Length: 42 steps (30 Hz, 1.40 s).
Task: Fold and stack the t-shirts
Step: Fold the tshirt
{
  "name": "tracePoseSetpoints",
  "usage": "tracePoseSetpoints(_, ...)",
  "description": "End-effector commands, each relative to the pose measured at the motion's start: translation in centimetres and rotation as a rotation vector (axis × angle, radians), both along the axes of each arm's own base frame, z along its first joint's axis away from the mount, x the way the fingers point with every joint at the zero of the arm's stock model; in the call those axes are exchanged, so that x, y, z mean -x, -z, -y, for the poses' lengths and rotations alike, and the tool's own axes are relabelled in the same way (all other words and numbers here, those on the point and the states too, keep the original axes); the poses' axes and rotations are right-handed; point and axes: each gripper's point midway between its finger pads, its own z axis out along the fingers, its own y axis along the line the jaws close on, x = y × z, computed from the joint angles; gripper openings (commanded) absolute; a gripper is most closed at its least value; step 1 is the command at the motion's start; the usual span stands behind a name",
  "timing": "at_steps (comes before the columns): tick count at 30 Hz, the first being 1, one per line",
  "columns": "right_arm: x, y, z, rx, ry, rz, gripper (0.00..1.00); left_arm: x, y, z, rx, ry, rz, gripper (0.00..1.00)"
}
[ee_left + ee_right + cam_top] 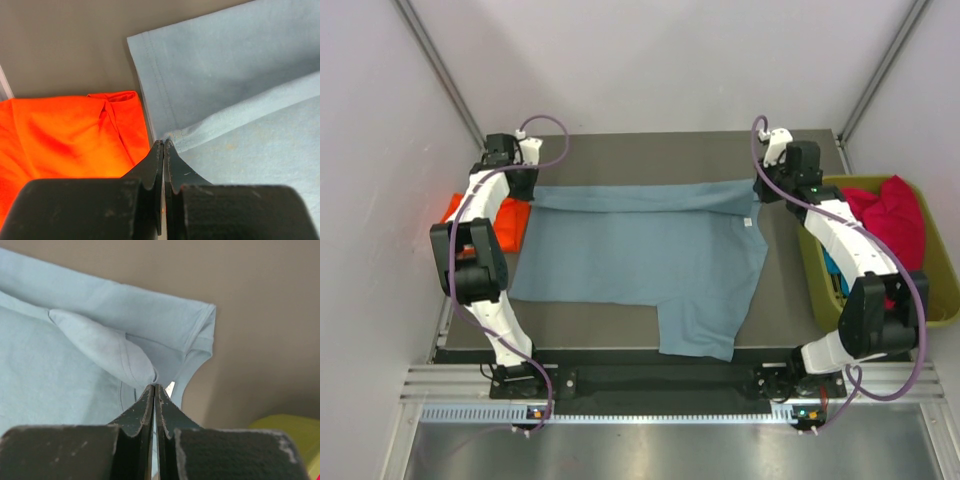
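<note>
From above, the grey-blue t-shirt [640,255] lies spread across the dark table [650,150], its far edge doubled over. The left gripper [527,185] is at its far left corner and the right gripper [758,192] at its far right. The orange-red t-shirt [490,218] sits folded by the table's left edge, and the crimson-pink t-shirt [888,212] is heaped in the olive-green bin [945,290]. The left wrist view shows the jaws pressed together on the fold's corner, with orange cloth just beside it. The right wrist view shows the jaws clamped on a pinch of grey-blue cloth.
</note>
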Motion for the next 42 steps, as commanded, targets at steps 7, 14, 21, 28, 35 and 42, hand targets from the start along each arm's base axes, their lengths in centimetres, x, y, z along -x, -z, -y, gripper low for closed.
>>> tracePoseSetpoints(7,0.7,0.9,-0.8,-0.035,-0.011,-0.029,0.00,0.4,0.8,-1.0,0.007,-0.043,-0.008,0.00)
tracePoseSetpoints(14,2.1,2.8,-1.3,-0.050,-0.019,-0.083,0.00,1.7,2.3,-0.8,0.021,-0.063,-0.061,0.00)
tracePoseSetpoints(21,2.4,2.9,-2.1,-0.062,-0.066,-0.113,0.27,1.8,2.3,-2.0,-0.007,-0.142,-0.095,0.13)
tracePoseSetpoints(28,-0.7,-1.5,-1.8,-0.031,-0.059,-0.001,0.40,-1.2,-6.4,-3.7,-0.011,-0.272,0.161,0.28)
tracePoseSetpoints(35,-5.3,3.0,-5.0,-0.192,-0.066,-0.112,0.37,-5.7,-4.9,2.3,0.140,-0.102,0.112,0.33)
tracePoseSetpoints(42,-8.9,7.3,-7.2,-0.315,-0.046,-0.253,0.29,-5.5,-0.2,6.2,0.318,-0.098,-0.064,0.31)
